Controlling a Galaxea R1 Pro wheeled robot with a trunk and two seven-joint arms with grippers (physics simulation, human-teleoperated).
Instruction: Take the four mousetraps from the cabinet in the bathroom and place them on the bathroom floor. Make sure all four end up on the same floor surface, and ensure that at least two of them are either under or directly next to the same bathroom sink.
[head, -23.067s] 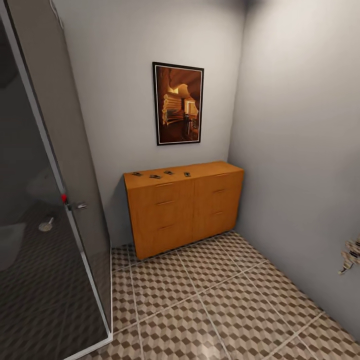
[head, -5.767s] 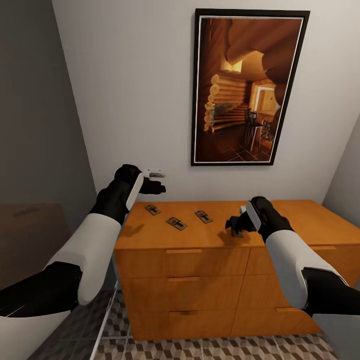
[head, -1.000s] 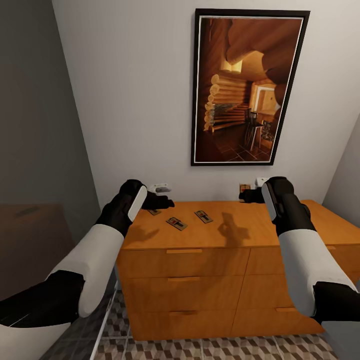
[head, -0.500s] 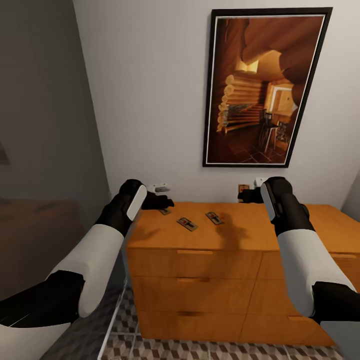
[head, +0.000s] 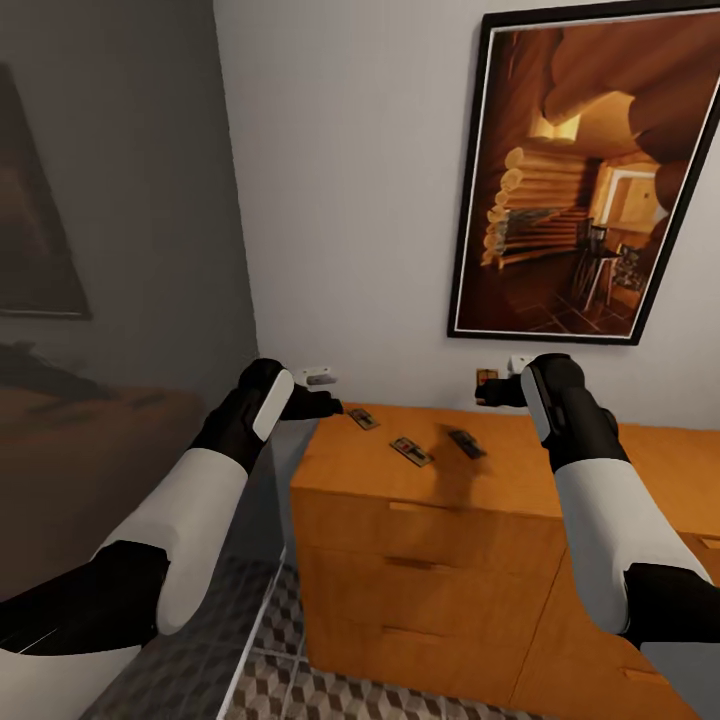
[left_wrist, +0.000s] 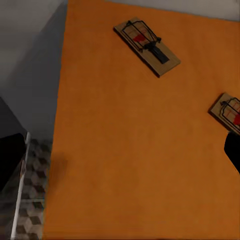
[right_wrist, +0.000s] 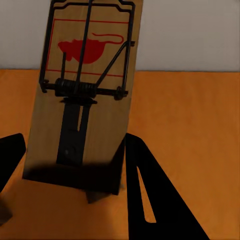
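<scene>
Three mousetraps (head: 411, 451) lie on top of the orange wooden cabinet (head: 430, 540) under a framed log-cabin picture (head: 585, 185). Right gripper (head: 487, 388) pinches a fourth mousetrap (right_wrist: 85, 95), red mouse logo showing. Left gripper (head: 322, 393) hovers by the cabinet's corner; fingers look spread, can't tell for sure.

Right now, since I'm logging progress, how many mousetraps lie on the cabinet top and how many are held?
Mousetraps lying on the orange cabinet: 3
Mousetrap held in the right pincer: 1
Total: 4
</scene>
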